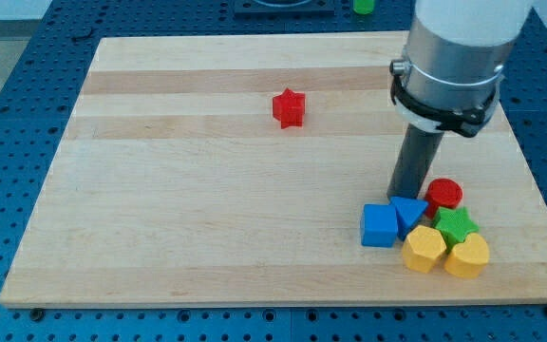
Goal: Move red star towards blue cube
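We see the red star (pixel 290 107) lying alone on the wooden tabletop (pixel 207 228), above the middle. The blue cube (pixel 380 226) sits well apart from it, at about 4 o'clock. There is no claw: our arm ends in a rod, and my tip (pixel 408 195) rests just behind the blue triangular block (pixel 409 213), touching or nearly so, at 4 o'clock from the star. Clustered there are a red cylinder (pixel 443 194), a green star (pixel 456 224) and two yellow blocks (pixel 424 249) (pixel 467 256).
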### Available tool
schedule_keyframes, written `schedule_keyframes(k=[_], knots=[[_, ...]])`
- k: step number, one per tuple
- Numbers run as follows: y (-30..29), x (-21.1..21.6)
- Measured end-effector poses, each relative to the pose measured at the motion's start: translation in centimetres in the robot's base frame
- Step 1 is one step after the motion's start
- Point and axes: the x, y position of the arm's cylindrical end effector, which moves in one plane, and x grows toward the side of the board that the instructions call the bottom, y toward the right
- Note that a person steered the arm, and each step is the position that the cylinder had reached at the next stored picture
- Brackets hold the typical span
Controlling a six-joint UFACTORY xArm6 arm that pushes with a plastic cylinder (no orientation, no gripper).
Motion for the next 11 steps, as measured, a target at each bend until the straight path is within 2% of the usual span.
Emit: schedule_keyframes(k=[1,3,4,5,6,7,8,9,11], knots=[[0.5,0.2],[1.8,-2.4],[1.8,-5.4],[2.7,-12.1],[-0.6,-17.1],[-6.5,-21.7],[-11.7,-22.9],[-14.7,-19.7],[-13.7,-13.3]])
